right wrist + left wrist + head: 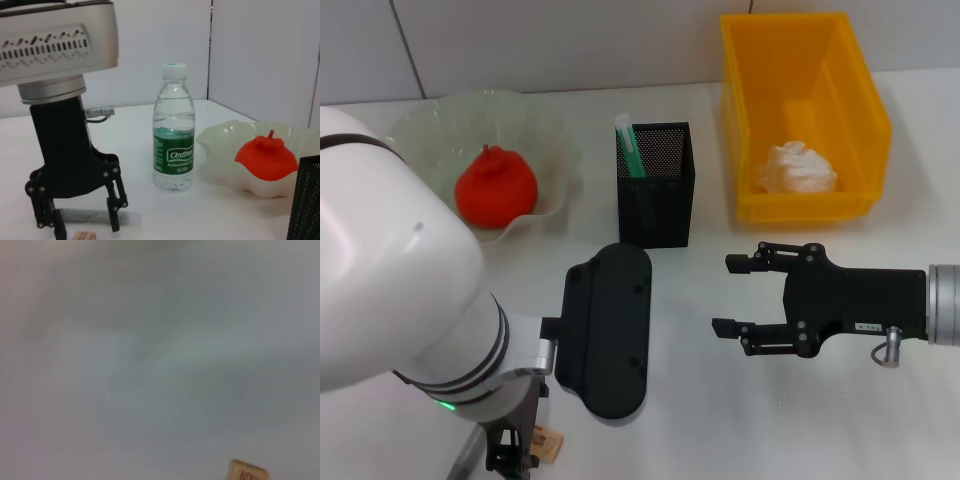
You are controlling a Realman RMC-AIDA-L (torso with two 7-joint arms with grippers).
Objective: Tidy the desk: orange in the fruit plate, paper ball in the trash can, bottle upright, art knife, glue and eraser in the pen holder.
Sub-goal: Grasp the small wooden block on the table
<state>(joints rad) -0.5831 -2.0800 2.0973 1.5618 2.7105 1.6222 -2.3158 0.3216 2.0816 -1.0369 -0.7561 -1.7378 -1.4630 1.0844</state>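
Bright, even lighting, soft shadows; the left wrist view is blurred.

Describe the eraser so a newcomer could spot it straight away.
Start from the robot's big white left arm in the near corner of the white table. Its black left hand hangs just above the small tan rectangular eraser block, which lies beside a pale stick-shaped tube. It is the only tan, printed block there.

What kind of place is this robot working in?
Probably an indoor test desk staged as an office: a white tabletop against plain pale wall panels, holding a square black mesh pen holder, a yellow-orange plastic trash bin and a clear water bottle.
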